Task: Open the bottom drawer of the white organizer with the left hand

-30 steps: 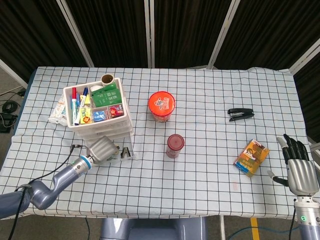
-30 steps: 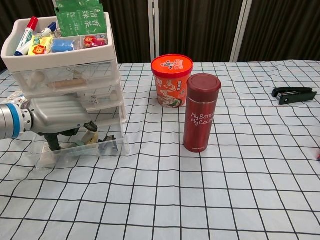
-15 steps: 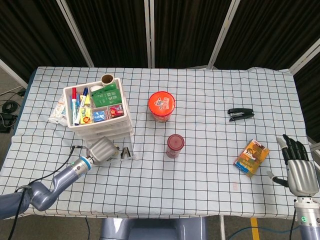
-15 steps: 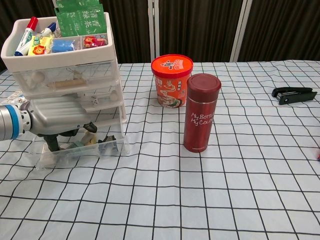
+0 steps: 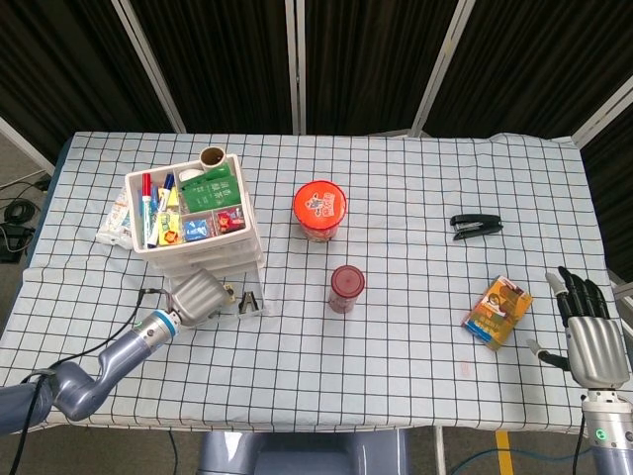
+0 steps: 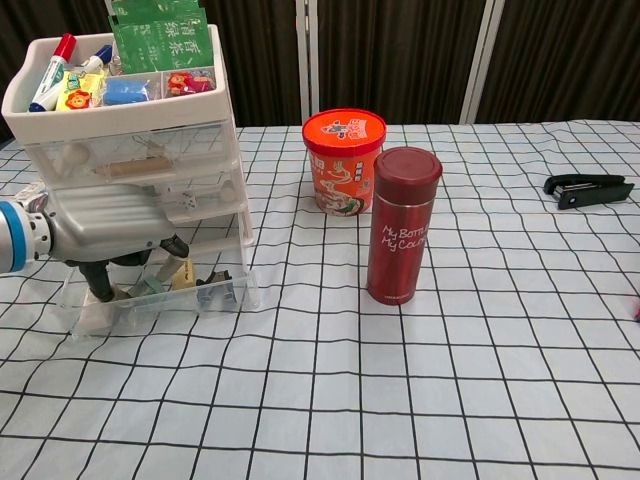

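One clear bottom drawer (image 6: 160, 295) juts out from the white organizer (image 6: 130, 150) at the table's (image 6: 450, 380) left. It looks light, stiff and slick, best hooked at its front lip. Left robot hand (image 6: 105, 240) hooks fingers inside it; right robot hand (image 5: 591, 332) idles, spread and empty.

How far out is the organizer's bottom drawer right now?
Pulled partly out: the bottom drawer juts forward of the white organizer, with the left hand over it.

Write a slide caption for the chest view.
Left hand at the white organizer's pulled-out bottom drawer, beside a red bottle.
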